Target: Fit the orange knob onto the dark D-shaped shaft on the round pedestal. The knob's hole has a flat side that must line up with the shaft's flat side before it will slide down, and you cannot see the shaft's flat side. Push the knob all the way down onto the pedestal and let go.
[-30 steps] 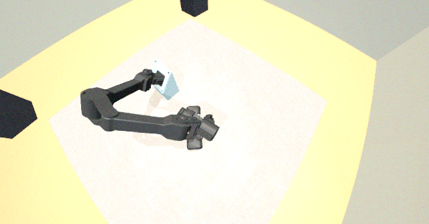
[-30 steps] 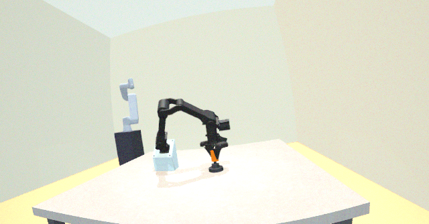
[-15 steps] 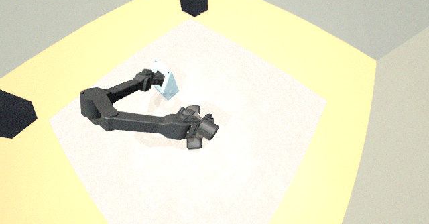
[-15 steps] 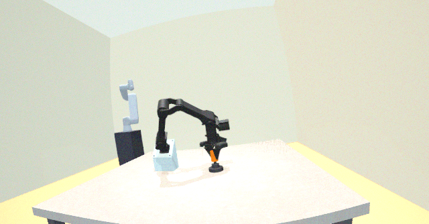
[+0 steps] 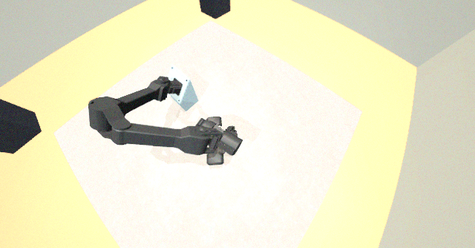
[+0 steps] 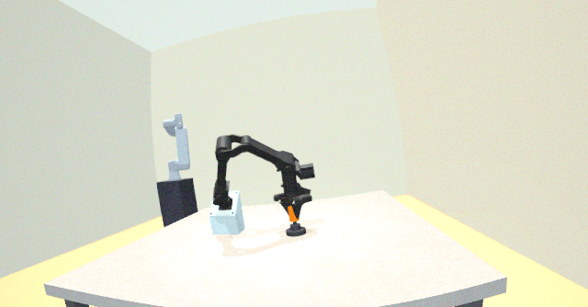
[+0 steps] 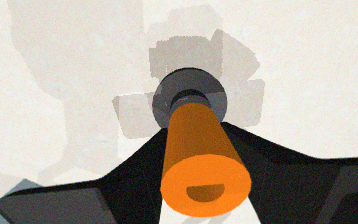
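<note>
The orange knob (image 6: pixel 293 214) (image 7: pixel 192 142) is a slim tapered cylinder. Its upper end in the wrist view shows a D-shaped opening. My gripper (image 6: pixel 294 216) (image 7: pixel 193 130) is shut on the knob, one dark finger on each side. The round dark pedestal (image 6: pixel 296 233) (image 7: pixel 190 80) stands on the table directly below the knob. In the exterior view the knob leans slightly, and a short dark gap or stub separates its lower end from the pedestal's raised middle. The shaft is mostly hidden; whether its tip is inside the hole I cannot tell. The top view hides the knob behind the arm.
A pale blue box-like mount (image 5: pixel 190 96) (image 6: pixel 226 224) carries the arm's base, left of the pedestal in the exterior view. The arm (image 5: pixel 148 135) (image 6: pixel 264 152) arches over to the pedestal. A grey arm (image 6: pixel 183 148) on a dark stand (image 6: pixel 176 201) is beyond the table (image 6: pixel 299 275).
</note>
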Robot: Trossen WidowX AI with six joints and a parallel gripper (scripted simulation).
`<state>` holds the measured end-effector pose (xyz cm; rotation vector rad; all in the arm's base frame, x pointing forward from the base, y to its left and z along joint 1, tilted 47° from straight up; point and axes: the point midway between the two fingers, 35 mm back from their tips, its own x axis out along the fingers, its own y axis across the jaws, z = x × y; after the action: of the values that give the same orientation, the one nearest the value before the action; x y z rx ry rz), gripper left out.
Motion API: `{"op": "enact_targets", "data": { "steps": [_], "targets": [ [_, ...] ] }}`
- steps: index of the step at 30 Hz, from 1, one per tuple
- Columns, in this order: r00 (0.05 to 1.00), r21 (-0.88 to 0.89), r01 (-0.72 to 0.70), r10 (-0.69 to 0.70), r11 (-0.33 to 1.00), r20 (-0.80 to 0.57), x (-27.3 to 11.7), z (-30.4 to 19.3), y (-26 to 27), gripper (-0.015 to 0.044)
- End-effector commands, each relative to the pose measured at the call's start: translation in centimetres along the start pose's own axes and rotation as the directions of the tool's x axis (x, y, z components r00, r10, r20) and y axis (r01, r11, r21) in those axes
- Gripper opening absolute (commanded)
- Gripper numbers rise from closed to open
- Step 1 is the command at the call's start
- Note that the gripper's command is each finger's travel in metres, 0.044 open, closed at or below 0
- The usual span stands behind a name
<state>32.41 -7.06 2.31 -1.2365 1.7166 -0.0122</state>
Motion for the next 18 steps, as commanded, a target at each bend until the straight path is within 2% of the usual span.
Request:
{"op": "enact_targets", "data": {
  "steps": [1, 18],
  "targets": [
    [1.000, -0.007, -0.004, 0.004, 1.000, -0.002, 0.01, -0.14, 0.13, 0.0000],
    [1.000, -0.007, -0.004, 0.004, 1.000, -0.001, -0.43, -0.22, 0.10, 0.0000]
  ]
}}
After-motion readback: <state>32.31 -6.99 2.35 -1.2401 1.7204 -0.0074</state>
